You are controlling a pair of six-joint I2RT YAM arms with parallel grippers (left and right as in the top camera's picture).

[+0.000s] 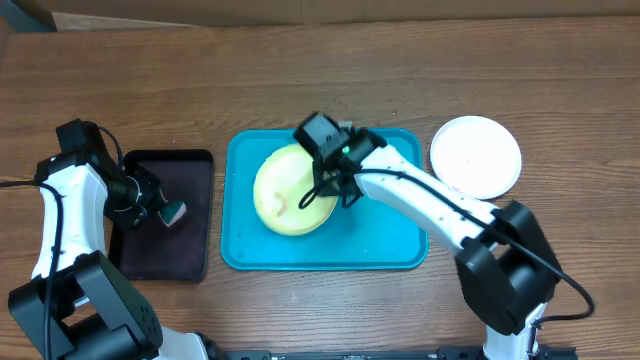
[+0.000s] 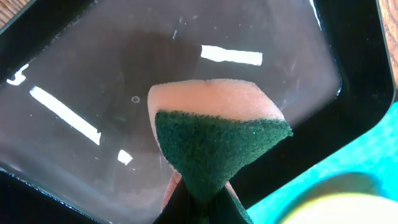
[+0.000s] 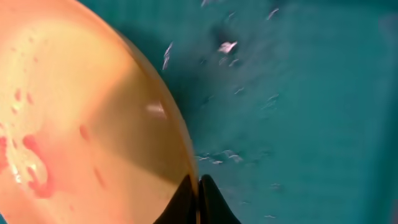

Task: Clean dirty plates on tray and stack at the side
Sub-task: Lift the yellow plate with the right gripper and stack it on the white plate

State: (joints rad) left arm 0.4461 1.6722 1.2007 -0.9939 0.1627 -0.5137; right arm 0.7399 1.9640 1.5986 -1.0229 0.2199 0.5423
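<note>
The yellow-green plate (image 1: 290,190) lies tilted on the turquoise tray (image 1: 385,245), with reddish-brown smears on its face (image 3: 37,162). My right gripper (image 1: 335,185) is shut on the plate's right rim (image 3: 198,186) and holds that edge up off the tray (image 3: 298,112). The white plate (image 1: 476,156) lies on the table right of the tray. The pale blue plate is not in view. My left gripper (image 1: 165,213) is shut on a green and pink sponge (image 2: 214,134) over the dark tray (image 1: 165,215).
The dark brown-black tray (image 2: 93,74) lies left of the turquoise tray, its floor wet and shiny. Small white specks lie on the turquoise tray floor (image 3: 227,46). Bare wooden table lies behind and to the right.
</note>
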